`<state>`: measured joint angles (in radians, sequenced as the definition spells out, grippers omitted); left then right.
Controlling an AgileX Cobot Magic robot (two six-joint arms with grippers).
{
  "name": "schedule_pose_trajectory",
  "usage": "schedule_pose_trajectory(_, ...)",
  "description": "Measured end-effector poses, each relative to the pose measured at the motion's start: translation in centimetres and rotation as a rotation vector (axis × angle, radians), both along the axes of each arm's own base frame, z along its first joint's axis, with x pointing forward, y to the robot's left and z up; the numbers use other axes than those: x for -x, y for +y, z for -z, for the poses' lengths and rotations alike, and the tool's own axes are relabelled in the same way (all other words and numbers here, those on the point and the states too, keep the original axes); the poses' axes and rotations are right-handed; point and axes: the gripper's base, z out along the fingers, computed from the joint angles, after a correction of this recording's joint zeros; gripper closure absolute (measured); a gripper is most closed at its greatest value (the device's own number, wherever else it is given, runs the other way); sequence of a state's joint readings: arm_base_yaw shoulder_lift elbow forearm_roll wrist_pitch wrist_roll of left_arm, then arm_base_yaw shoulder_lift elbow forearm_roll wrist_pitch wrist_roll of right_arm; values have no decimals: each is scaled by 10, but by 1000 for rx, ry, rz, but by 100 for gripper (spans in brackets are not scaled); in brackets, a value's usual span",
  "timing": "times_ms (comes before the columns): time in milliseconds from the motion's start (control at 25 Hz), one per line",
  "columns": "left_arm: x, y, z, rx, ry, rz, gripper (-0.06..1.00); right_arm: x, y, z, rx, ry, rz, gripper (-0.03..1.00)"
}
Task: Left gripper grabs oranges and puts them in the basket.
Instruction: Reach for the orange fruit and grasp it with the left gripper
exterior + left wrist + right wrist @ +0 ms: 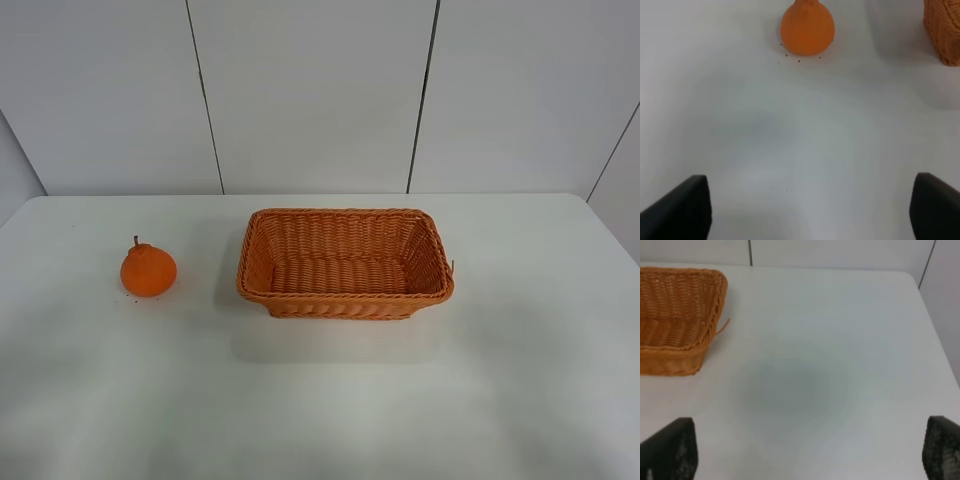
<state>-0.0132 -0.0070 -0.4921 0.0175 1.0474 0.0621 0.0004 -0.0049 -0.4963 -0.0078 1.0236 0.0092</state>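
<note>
The orange [148,270] sits on the white table, left of the wicker basket [345,263], with its stem up. The basket holds nothing. In the left wrist view the orange [807,29] lies well ahead of my left gripper [810,210], whose two black fingertips [682,210] stand wide apart with nothing between them. A corner of the basket [944,30] shows beside the orange. In the right wrist view my right gripper [807,452] is open and empty, with the basket's end [675,315] ahead to one side. Neither arm shows in the exterior high view.
The white table [320,400] runs to a grey panelled wall [310,90] at the back. A few dark specks lie on the table around the orange [799,61]. The table's right edge shows in the right wrist view [932,330].
</note>
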Motion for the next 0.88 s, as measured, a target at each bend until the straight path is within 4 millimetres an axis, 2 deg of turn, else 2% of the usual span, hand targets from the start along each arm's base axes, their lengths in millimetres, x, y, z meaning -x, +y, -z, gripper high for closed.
schedule_pose_trajectory(880, 0, 0, 0, 0, 0, 0, 4, 0, 0, 0, 0, 0, 0, 27)
